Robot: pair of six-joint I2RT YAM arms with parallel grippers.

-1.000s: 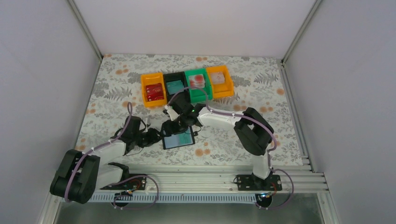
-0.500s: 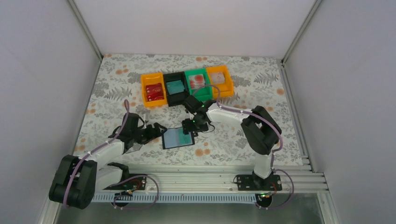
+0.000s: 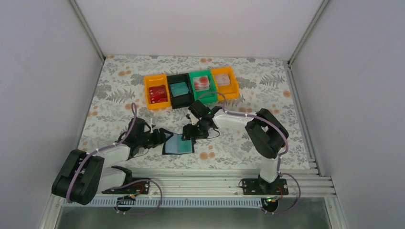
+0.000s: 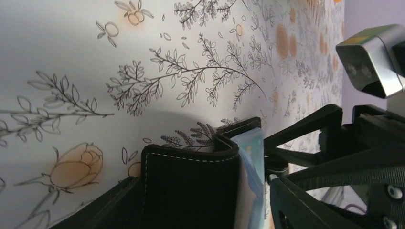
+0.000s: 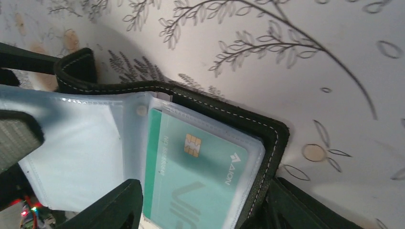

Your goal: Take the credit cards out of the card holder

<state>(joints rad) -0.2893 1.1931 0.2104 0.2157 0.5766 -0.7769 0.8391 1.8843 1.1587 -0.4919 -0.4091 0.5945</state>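
Card holder [image 3: 179, 144] lies open at frame centre on the tabletop [image 3: 248, 95]. Long axis approx left-right, left cover tipped up, green card [image 5: 200, 167] in the right sleeve. Your left end effector [image 3: 161, 138] reaches low from lower left, right end effector [image 3: 190, 134] from the right, elbow bent. Both jaws wide, each straddling a half; can't tell if pinching.

The left arm [image 3: 112, 153] and right arm [image 3: 232, 119] are wearing white shells between bulky black joints, with thin purple cables [image 3: 132, 117] looping along both.
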